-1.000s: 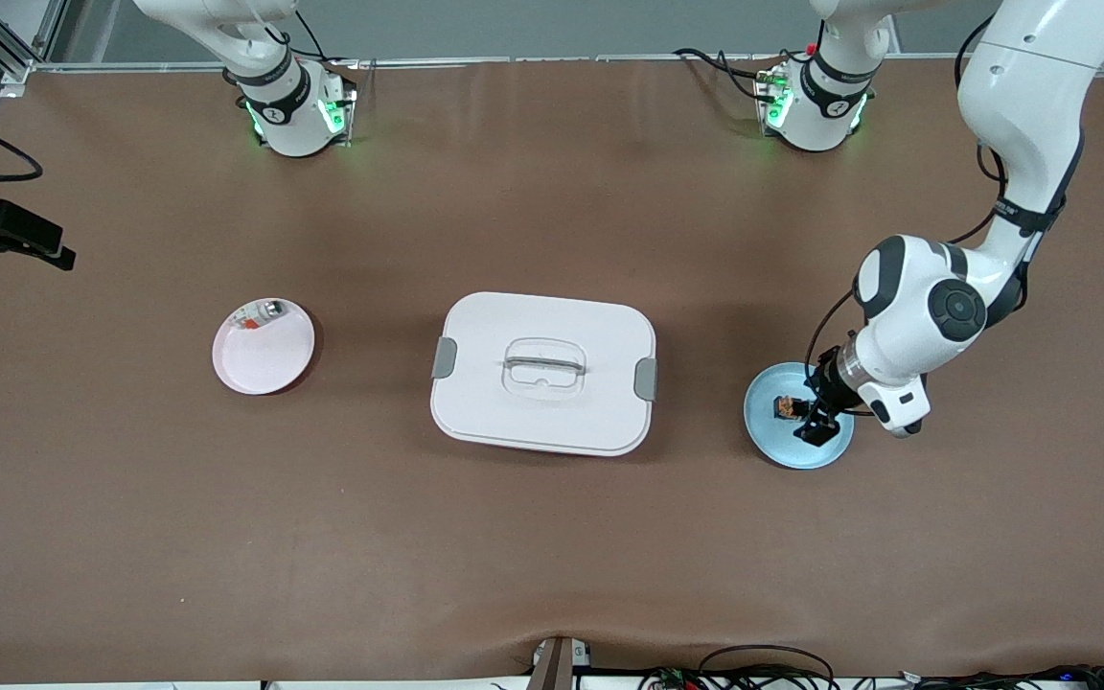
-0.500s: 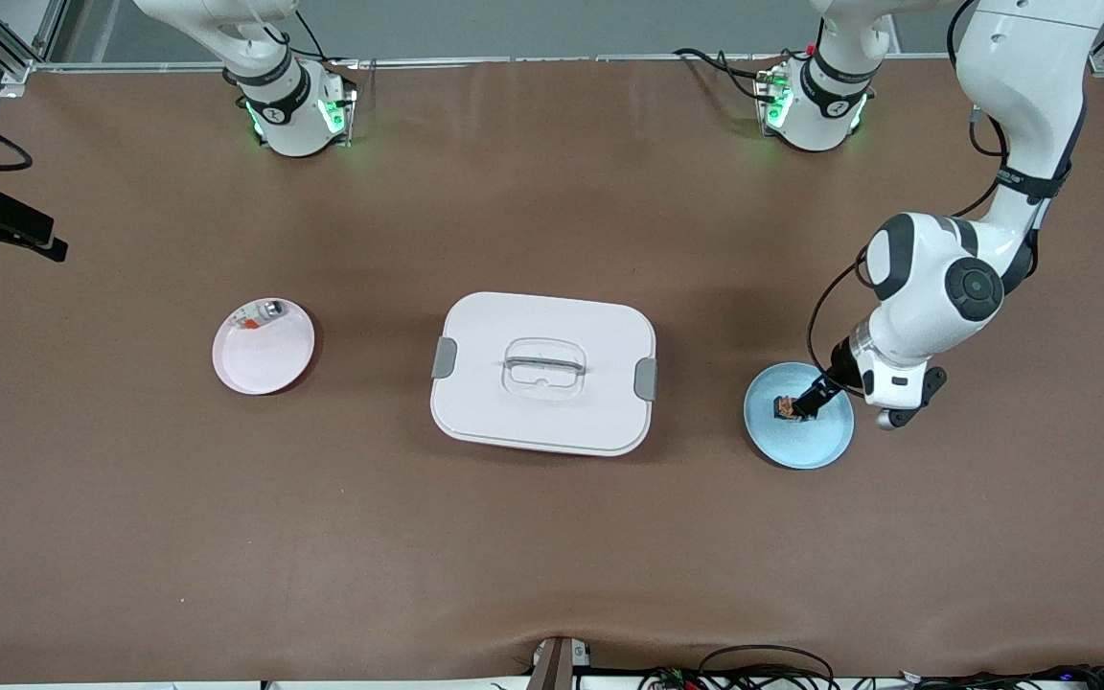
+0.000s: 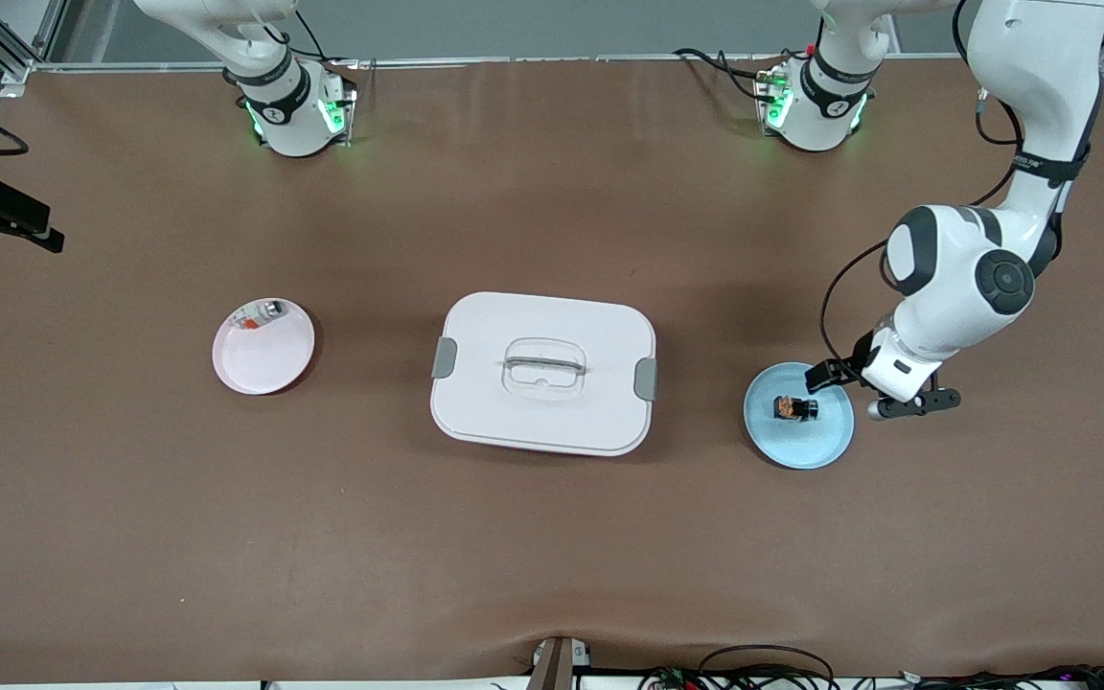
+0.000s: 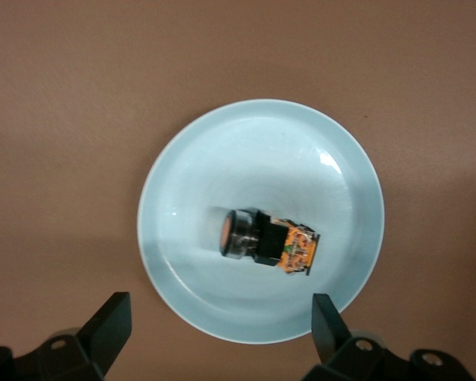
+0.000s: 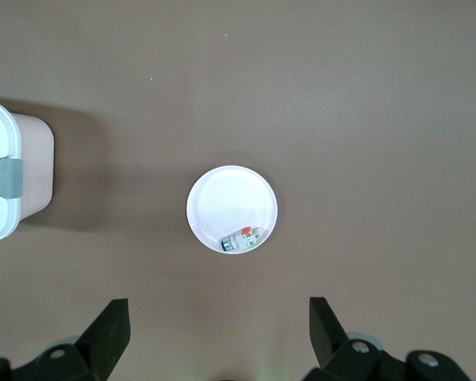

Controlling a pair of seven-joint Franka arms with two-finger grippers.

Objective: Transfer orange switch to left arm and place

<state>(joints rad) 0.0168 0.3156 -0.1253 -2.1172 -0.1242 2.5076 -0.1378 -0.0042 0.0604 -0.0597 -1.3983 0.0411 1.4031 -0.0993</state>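
Note:
The orange switch (image 3: 794, 408) lies on its side on the light-blue plate (image 3: 801, 446) toward the left arm's end of the table. In the left wrist view the switch (image 4: 266, 242) shows black with an orange face. My left gripper (image 3: 864, 391) is open and empty, over the plate's edge beside the switch, not touching it; its fingers (image 4: 111, 329) stand wide apart. My right gripper (image 5: 218, 333) is open and empty, high over the table near the pink plate (image 5: 222, 202); it shows at the edge of the front view (image 3: 6, 235).
The white box (image 3: 542, 402) with grey latches stands mid-table between the two plates; its end shows in the right wrist view (image 5: 4, 178). The pink plate (image 3: 264, 359) holds a small white-grey part (image 3: 260, 311) with a red-orange mark.
My left gripper has drawn back from the switch toward the left arm's end and turned. The switch stays on the blue plate, in the same place. The right gripper drifted a little.

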